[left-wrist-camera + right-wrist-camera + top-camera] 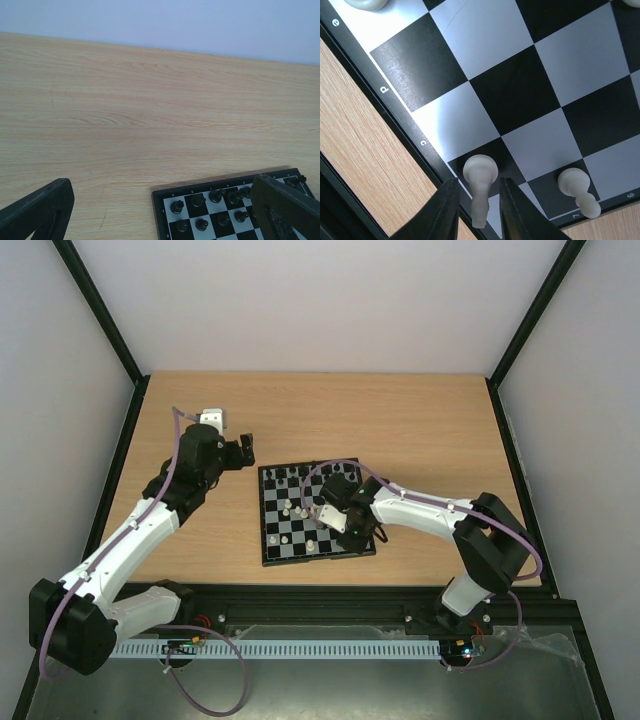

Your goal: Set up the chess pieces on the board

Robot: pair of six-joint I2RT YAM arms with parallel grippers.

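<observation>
Chess pieces (pixel 311 543) partly set: black ranks (pixel 216 196) stand on board (pixel 158 220), whites (pixel 287 510) mostly unplaced. Right gripper (pixel 478 183) straddles white piece (pixel 480 172), grip we cannot tell; left gripper (pixel 162 184) wide, empty.

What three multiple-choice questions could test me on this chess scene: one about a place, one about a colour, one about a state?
1. Where is the left gripper?
A. over the middle of the board
B. over the bare table, beside the board's far-left corner
C. past the table's edge

2. What colour is the piece between the fingers of the right gripper?
A. black
B. red
C. cream-white

3. How is the left gripper?
A. shut on a piece
B. open, holding nothing
C. shut on the board's rim

Answers:
1 B, the top view shows it above wood beside the board.
2 C, the right wrist view shows a pale piece there.
3 B, its fingers stand wide apart over bare wood.
</observation>
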